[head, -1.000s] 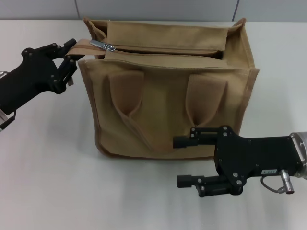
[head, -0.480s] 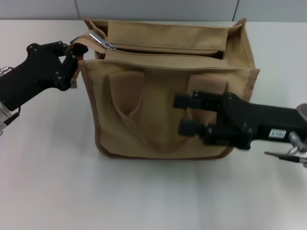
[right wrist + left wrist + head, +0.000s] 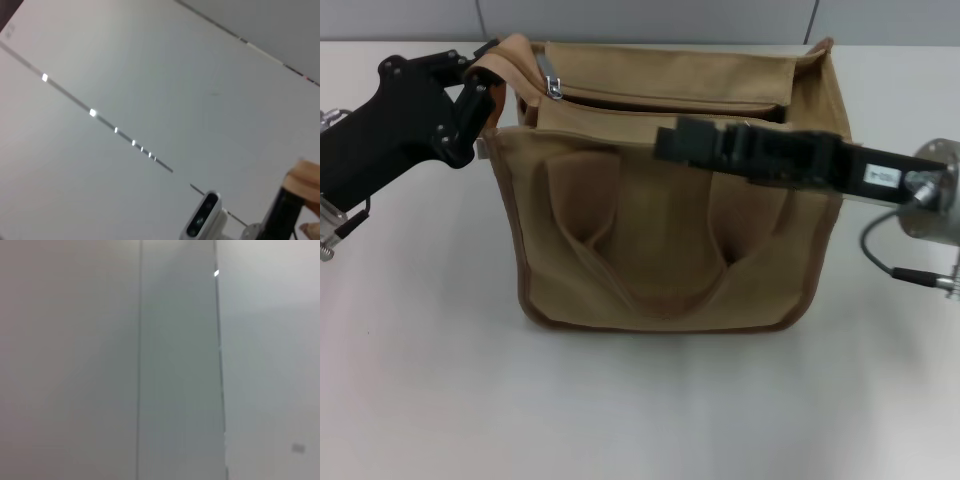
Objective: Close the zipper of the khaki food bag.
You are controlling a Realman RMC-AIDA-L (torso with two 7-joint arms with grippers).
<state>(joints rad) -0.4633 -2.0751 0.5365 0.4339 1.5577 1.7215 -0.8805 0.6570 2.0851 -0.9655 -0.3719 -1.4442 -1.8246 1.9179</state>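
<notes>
Pinching the fabric tail at the end of the zipper [image 3: 650, 100], the left gripper [image 3: 485, 85] holds the top corner of the khaki food bag [image 3: 670, 220] lifted and taut, its jaws clamped on the strip of tape by the bag's left end. That grip looks meant to anchor the bag so the slider [image 3: 551, 85] can be drawn along the track without the canvas bunching. The bag stands upright in the middle of the white table [image 3: 420, 380], mouth open, with the silver slider sitting near the left end. The right gripper [image 3: 670, 145] reaches in across the bag's front top edge, level with the opening and short of the slider; whether its jaws are apart or together cannot be told. The closing pull has not begun.
</notes>
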